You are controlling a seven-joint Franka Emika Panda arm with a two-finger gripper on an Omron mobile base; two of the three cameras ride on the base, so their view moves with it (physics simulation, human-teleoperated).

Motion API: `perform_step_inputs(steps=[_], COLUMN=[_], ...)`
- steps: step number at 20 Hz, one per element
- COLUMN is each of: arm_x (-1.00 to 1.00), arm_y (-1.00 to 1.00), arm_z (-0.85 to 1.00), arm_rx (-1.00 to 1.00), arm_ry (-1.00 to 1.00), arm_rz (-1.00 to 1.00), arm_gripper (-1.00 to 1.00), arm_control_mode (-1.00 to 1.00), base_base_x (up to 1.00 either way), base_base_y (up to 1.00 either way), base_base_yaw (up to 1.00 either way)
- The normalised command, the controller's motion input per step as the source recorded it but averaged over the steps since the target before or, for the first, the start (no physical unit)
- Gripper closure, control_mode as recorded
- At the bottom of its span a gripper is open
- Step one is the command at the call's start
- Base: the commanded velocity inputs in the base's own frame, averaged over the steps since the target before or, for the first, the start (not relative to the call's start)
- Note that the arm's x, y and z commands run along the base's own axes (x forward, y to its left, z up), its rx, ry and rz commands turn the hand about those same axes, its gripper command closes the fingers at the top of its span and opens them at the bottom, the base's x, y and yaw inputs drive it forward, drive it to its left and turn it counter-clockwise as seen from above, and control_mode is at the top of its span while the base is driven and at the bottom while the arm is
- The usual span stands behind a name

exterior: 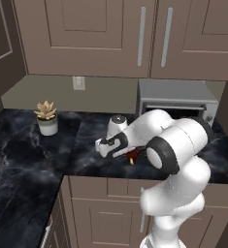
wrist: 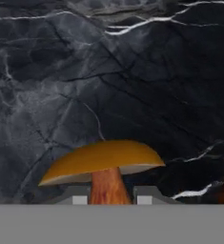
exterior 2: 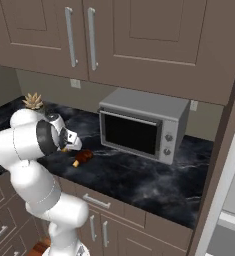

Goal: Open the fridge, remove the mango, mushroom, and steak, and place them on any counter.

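**Mushroom held over the counter, steak lying close by**

Brown wall cabinets [exterior 2: 139, 35] with silver bar handles hang along the back wall. Below them the black, white-veined counter [exterior: 28, 145] turns a corner and tops more brown cabinets. At the far right of the right base view a pale grey edge rises from floor level; it may be the fridge, though too little shows to be sure.

The white arm [exterior: 176, 160] reaches forward and low over the counter. A grey microwave [exterior 2: 141, 127] stands on the counter against the wall, door shut. A small potted succulent [exterior: 46, 117] sits in the corner, well apart from the arm.

The gripper [wrist: 107, 198] hangs just above the worktop, pointing down at it. In the hand view its two fingers [wrist: 77, 198] are drawn in narrow, one on each side of the reddish-brown stem of the mushroom [wrist: 104, 162], pinching it. The orange cap spreads wide beyond the tips, with dark marble behind it.

The steak [exterior 2: 83, 157] lies on the counter just beside the gripper, between the hand and the microwave, its dark red body flat on the stone and its yellowish tip towards the counter's front edge. Its edge also shows at the right of the hand view.
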Motion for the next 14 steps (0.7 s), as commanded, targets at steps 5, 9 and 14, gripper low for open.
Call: perform_step_inputs(steps=[5, 9, 14], arm_x=[0.3, -0.02, -0.51], arm_y=[0.4, 0.21, 0.0], arm_z=[-0.53, -0.43, -0.13], arm_rx=[-0.08, -0.11, -0.03], arm_ry=[0.0, 0.0, 0.04], arm_rz=[0.0, 0.0, -0.06], arm_gripper=[-1.0, -1.0, -1.0], arm_control_mode=[-1.0, -1.0, -1.0], base_base_x=[0.0, 0.0, 0.0], base_base_y=[0.0, 0.0, 0.0], base_base_yaw=[0.0, 0.0, 0.0])
